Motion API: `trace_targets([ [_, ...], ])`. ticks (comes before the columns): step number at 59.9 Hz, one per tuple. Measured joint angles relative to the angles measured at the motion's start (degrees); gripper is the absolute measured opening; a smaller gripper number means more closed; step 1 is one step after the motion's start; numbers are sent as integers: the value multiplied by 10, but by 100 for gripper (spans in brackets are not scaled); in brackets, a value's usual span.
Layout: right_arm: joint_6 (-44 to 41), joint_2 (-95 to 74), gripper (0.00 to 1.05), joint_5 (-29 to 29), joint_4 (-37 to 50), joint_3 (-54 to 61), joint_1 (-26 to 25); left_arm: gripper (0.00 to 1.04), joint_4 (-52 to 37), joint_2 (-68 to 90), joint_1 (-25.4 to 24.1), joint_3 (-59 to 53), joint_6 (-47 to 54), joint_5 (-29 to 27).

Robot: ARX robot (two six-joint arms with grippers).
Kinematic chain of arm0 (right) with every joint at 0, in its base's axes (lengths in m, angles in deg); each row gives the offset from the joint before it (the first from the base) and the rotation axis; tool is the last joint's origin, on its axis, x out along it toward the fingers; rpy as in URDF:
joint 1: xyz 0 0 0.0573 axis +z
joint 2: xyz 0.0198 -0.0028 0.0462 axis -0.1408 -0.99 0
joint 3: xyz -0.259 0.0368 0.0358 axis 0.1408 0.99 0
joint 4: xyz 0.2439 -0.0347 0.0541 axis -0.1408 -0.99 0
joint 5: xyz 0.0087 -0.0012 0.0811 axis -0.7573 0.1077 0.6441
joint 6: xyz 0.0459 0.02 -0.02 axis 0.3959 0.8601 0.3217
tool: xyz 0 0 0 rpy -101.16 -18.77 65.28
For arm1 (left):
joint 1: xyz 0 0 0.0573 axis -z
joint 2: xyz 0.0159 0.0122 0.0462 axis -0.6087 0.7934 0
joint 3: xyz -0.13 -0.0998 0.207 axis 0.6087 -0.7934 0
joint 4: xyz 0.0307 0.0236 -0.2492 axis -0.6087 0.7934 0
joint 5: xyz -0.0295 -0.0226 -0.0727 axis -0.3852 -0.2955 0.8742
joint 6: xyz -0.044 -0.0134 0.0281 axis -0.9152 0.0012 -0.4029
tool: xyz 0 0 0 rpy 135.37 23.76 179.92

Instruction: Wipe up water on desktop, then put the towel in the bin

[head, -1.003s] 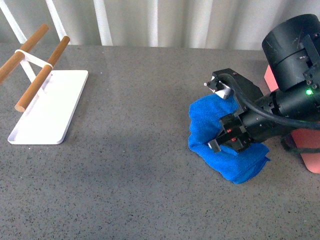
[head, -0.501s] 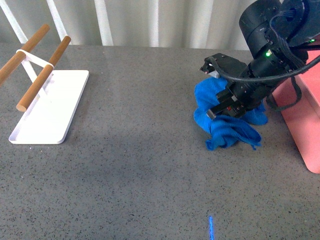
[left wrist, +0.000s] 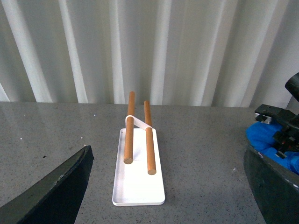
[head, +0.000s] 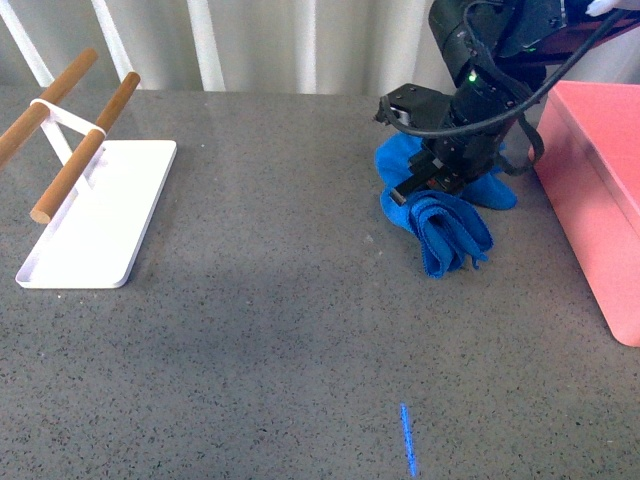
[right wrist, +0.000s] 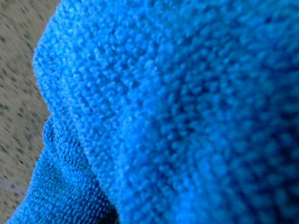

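Starting with the front view, the right pincer (head: 418, 160) is clamped on the towel (head: 452, 232), which hangs from it in bunched folds at about 2 o'clock from the picture's centre. Whether the lowest folds touch the counter (head: 260, 340) I cannot tell. The bin (head: 600, 190) stands at 3 o'clock, near the towel but apart from it. At 9 o'clock a white tray (head: 110, 240) carries 2 wooden rods (head: 88, 150). A thin blue streak (head: 407, 440) lies at 5 o'clock. No puddle or wet sheen shows on the speckled surface.

From the left wrist, the left pincer (left wrist: 167, 151) is spread wide and holds nothing, with the tray and rods ahead of it and a bit of the towel beyond.

From the right wrist, blue cloth fills nearly everything, pressed close to the lens, with only a sliver of counter showing; that fits a firm grip.

Wiping looks finished, since no water is visible, though a thin film could escape these pictures. What remains is carrying the towel toward 3 o'clock, over the bin's rim, and releasing it inside.
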Motion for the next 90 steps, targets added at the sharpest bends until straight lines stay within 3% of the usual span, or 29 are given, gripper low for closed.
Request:
trace_targets([
  [12,16,3,4,42,10,3,45,98,0,0,0,0,0,0],
  [24,35,76,4,75,65,135,80,98,0,0,0,0,0,0],
  [35,19,181,4,73,93,271,82,98,0,0,0,0,0,0],
  [44,-11,271,4,66,115,306,71,98,0,0,0,0,0,0],
  [54,-4,371,4,1,57,243,34,98,0,0,0,0,0,0],
  [68,81,407,4,-65,-67,161,-46,98,0,0,0,0,0,0],
  [83,143,419,4,-120,-123,200,-116,98,0,0,0,0,0,0],
  [90,163,420,4,-114,-137,212,-152,98,0,0,0,0,0,0],
])
